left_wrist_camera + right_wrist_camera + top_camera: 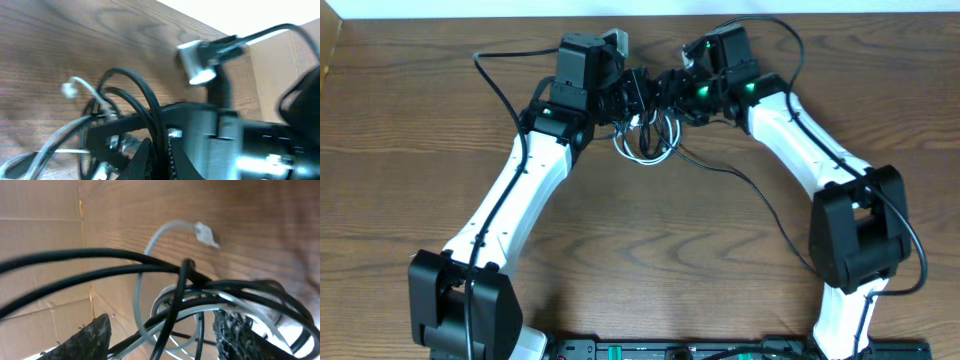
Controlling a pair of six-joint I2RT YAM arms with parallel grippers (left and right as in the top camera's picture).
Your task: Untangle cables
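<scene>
The cables (645, 146) are a tangle of thin black and white loops held up above the wooden table, just below where both grippers meet at the back centre. My left gripper (636, 94) comes in from the left. In the left wrist view, which is blurred, its fingers (162, 159) look closed on a black cable (142, 87), and a white cable end (68, 89) sticks out at the left. My right gripper (672, 88) is open. In the right wrist view its fingers (162, 340) stand wide apart around black cables (100, 255) and white loops, with a white plug (205, 231) in the air above the wood beyond.
A thicker black robot wire (760, 195) trails across the table by the right arm. Cardboard walls stand at the sides of the table and also show in the left wrist view (272, 65). The right wrist's camera (197, 62) is close to the left gripper.
</scene>
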